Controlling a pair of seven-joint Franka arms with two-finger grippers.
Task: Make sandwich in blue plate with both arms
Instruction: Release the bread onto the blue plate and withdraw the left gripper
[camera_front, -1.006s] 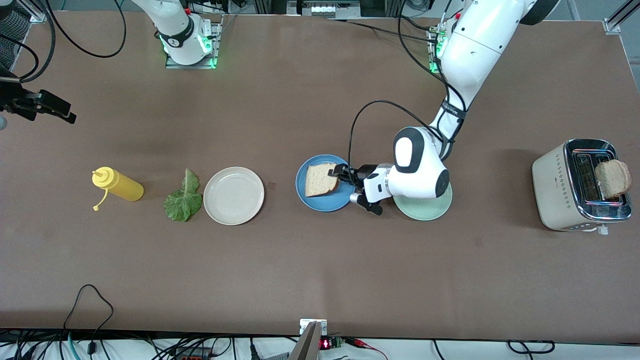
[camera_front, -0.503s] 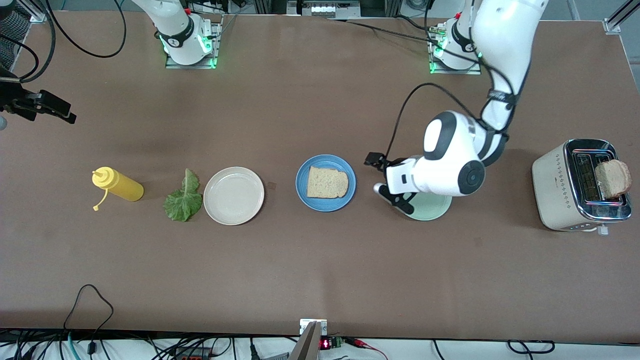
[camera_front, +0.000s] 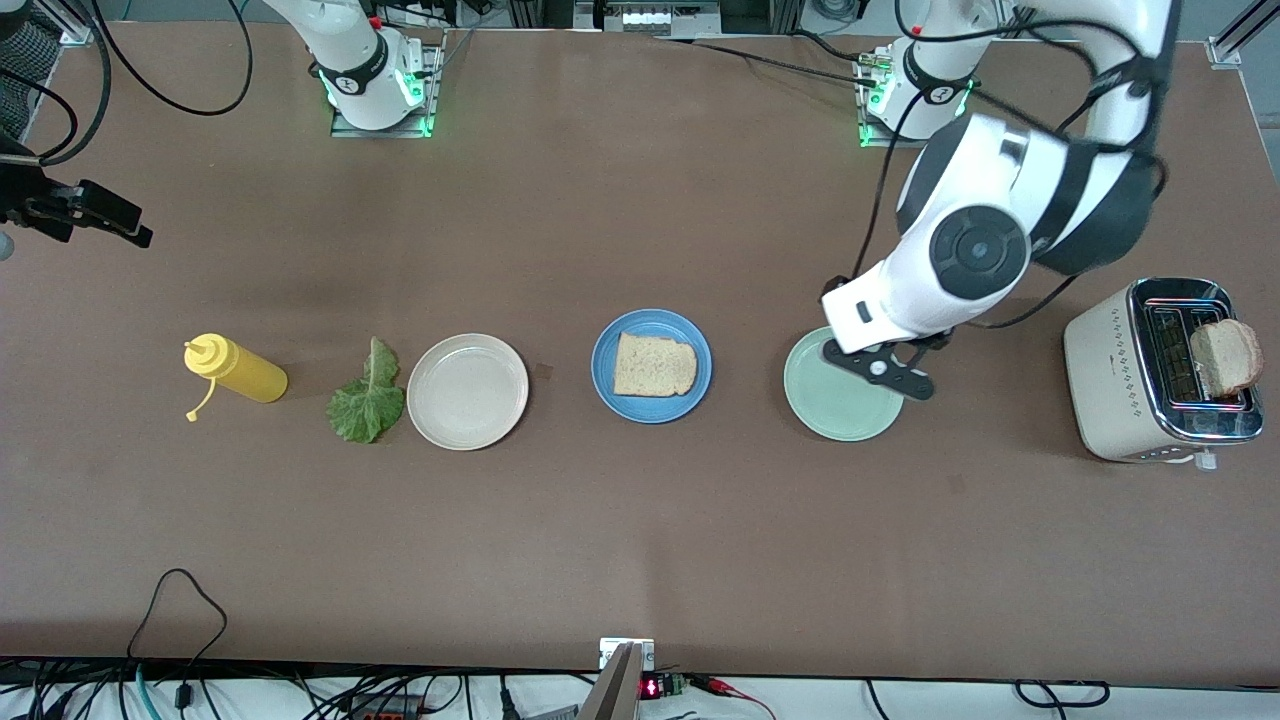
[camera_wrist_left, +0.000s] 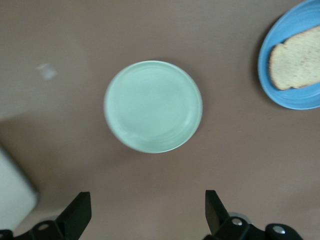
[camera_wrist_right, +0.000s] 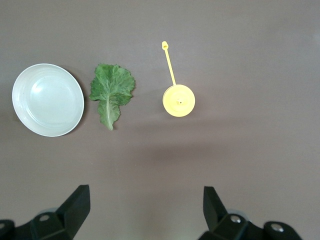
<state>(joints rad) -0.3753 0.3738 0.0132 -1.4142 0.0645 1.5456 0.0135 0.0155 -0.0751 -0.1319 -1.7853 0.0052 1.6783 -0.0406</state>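
The blue plate (camera_front: 650, 410) sits mid-table with one slice of bread (camera_front: 654, 365) flat on it; both also show in the left wrist view, the plate (camera_wrist_left: 300, 97) and the slice (camera_wrist_left: 297, 65). A second slice (camera_front: 1225, 357) stands in the toaster (camera_front: 1110, 370). The lettuce leaf (camera_front: 366, 396) lies on the table beside the beige plate (camera_front: 467, 391). My left gripper (camera_front: 878, 368) is open and empty, up over the pale green plate (camera_front: 835, 405). My right gripper (camera_front: 95, 215) waits open and empty above the table at the right arm's end.
A yellow squeeze bottle (camera_front: 236, 370) stands beside the lettuce toward the right arm's end. The right wrist view looks down on the beige plate (camera_wrist_right: 48, 99), the lettuce (camera_wrist_right: 111, 92) and the bottle (camera_wrist_right: 179, 100). The left wrist view shows the pale green plate (camera_wrist_left: 153, 106) and a toaster corner (camera_wrist_left: 15, 195).
My left gripper let go of the bread slice on the blue plate, then drew back and rose toward the left arm's end, over the pale green plate. The right arm has not moved.
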